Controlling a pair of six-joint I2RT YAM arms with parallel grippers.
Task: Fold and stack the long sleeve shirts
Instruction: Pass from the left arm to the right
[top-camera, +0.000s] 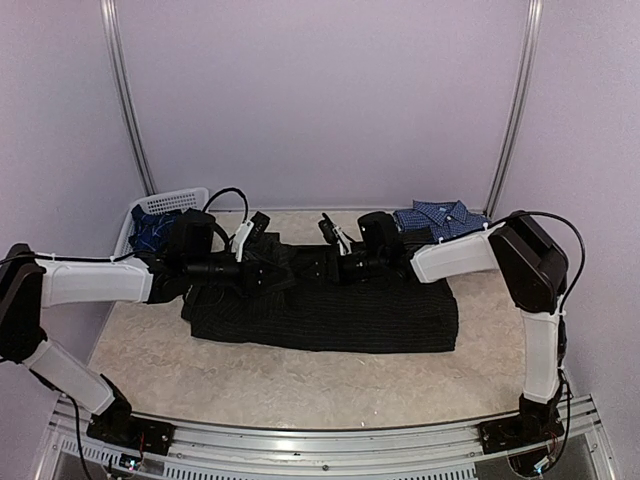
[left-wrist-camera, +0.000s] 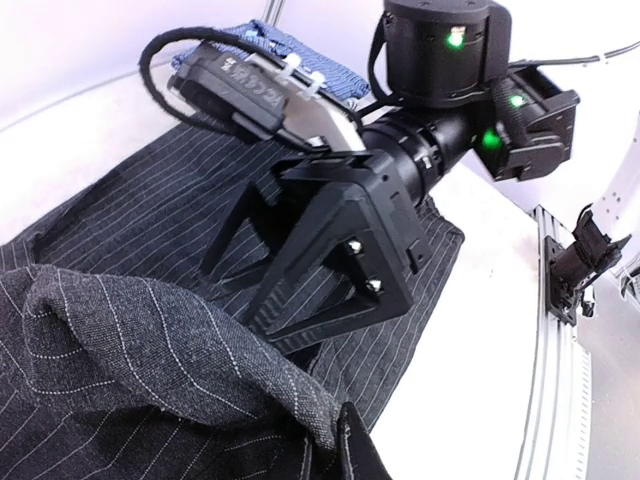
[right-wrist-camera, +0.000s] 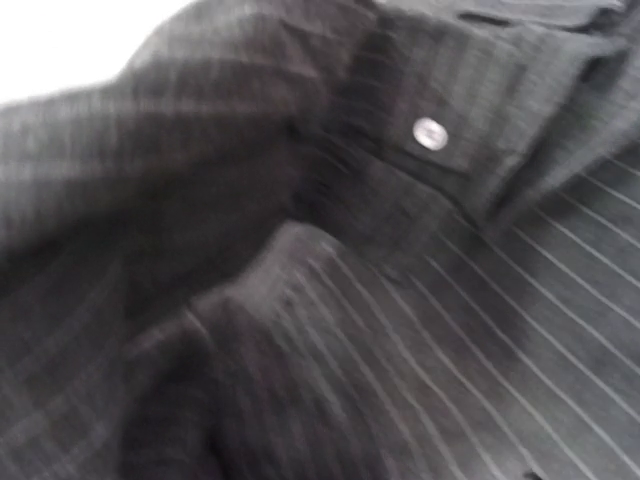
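Pinstriped black shirt (top-camera: 330, 315) lies spread beneath both grippers; left gripper (top-camera: 286, 272) pinches a raised fold of it between closed fingers; right gripper (left-wrist-camera: 240, 295), facing it close by, has its jaws apart, tips low at the cloth; blue checked shirt (top-camera: 440, 218) lies folded behind the right gripper; plaid shirt (top-camera: 152, 228) sits in the basket (top-camera: 185, 197) behind the left gripper.
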